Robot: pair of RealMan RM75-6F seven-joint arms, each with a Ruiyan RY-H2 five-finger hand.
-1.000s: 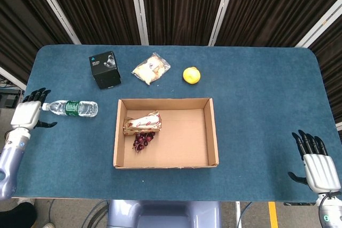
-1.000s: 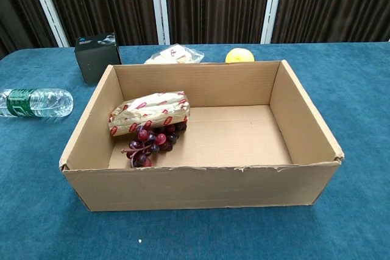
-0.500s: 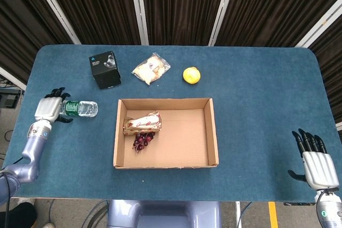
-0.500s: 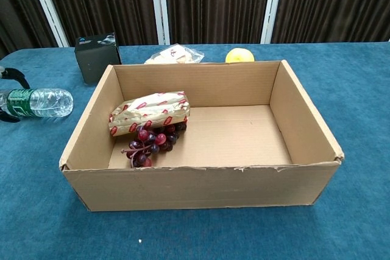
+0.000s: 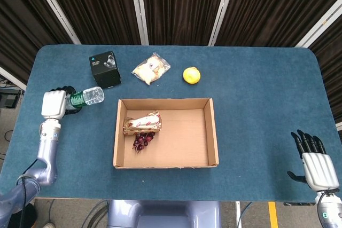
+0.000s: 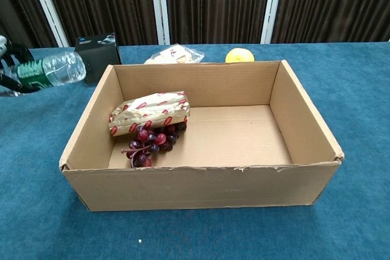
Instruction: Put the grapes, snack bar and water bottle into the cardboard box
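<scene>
My left hand (image 5: 54, 103) grips the clear water bottle (image 5: 90, 96) by its green-labelled end and holds it lifted off the table, left of the cardboard box (image 5: 214, 132). In the chest view the water bottle (image 6: 52, 69) hangs tilted at the far left, left of the box (image 6: 304, 120) wall. Inside the box at its left side lie the gold-and-red snack bar (image 5: 142, 123) and the dark red grapes (image 5: 142, 141); in the chest view the snack bar (image 6: 150, 111) rests just behind the grapes (image 6: 150, 143). My right hand (image 5: 317, 166) hovers open at the table's front right corner.
A black box (image 5: 104, 69), a clear bag of snacks (image 5: 150, 68) and a yellow fruit (image 5: 191, 75) stand along the far side of the blue table (image 5: 267, 78). The black box (image 6: 96, 55) is close behind the lifted bottle.
My left hand closed around the bottle's capped end and lifted it off the table, carrying it toward the box. The right hand stayed put.
</scene>
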